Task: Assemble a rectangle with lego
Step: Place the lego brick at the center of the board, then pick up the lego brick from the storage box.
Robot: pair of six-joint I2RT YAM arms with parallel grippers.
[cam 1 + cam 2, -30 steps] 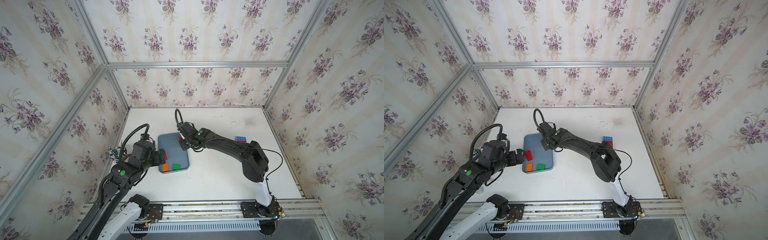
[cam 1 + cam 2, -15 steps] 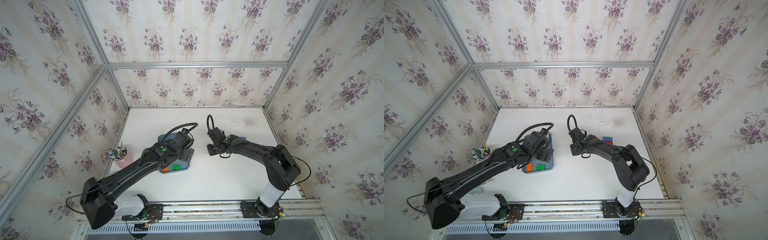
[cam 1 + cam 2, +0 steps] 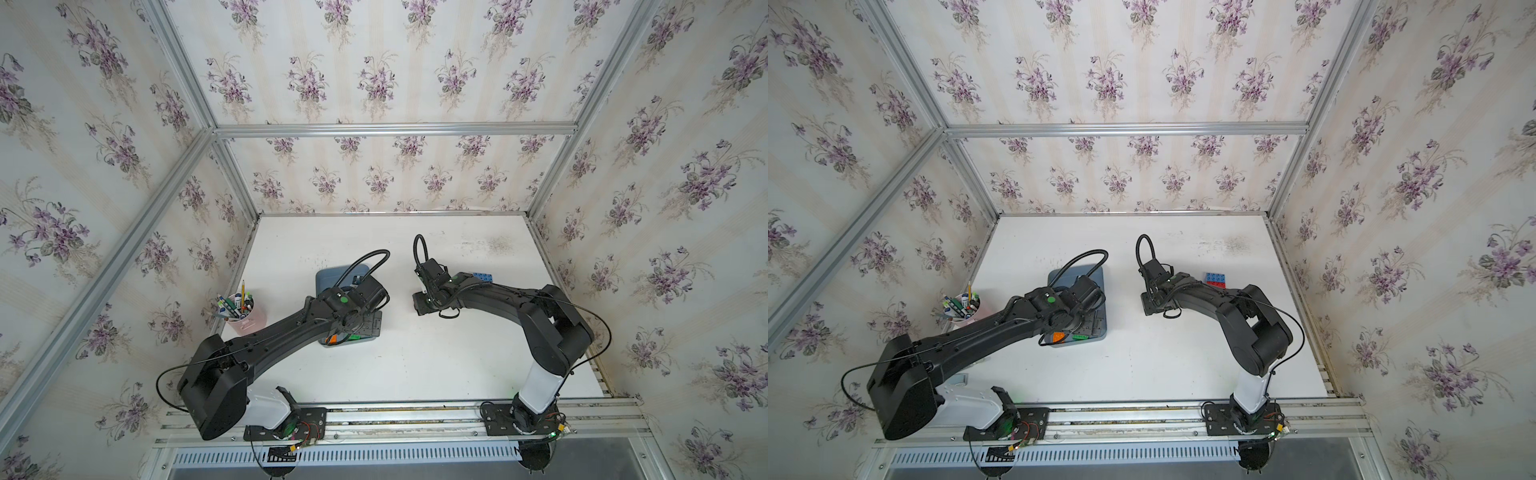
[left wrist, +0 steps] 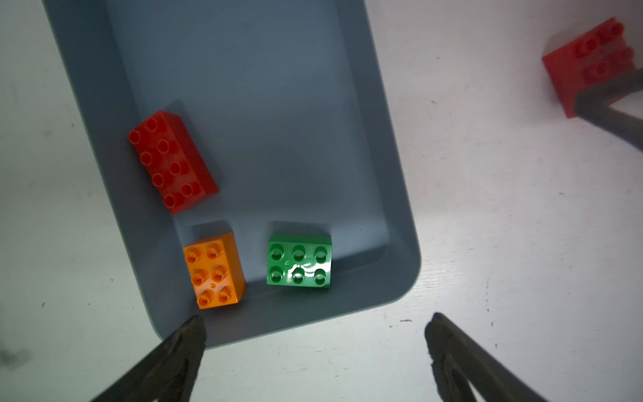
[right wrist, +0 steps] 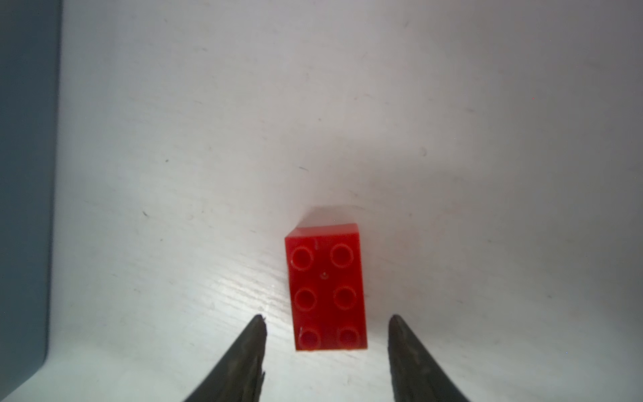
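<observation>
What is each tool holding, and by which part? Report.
Nothing: left tool open over the tray, right tool open astride the red six-stud brick, clear of its sides.

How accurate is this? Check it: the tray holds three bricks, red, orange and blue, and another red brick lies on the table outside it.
One mistake: the third brick in the tray is green, not blue. The left wrist view shows the green brick with the orange brick and the red brick; a second red brick does lie on the table.
</observation>
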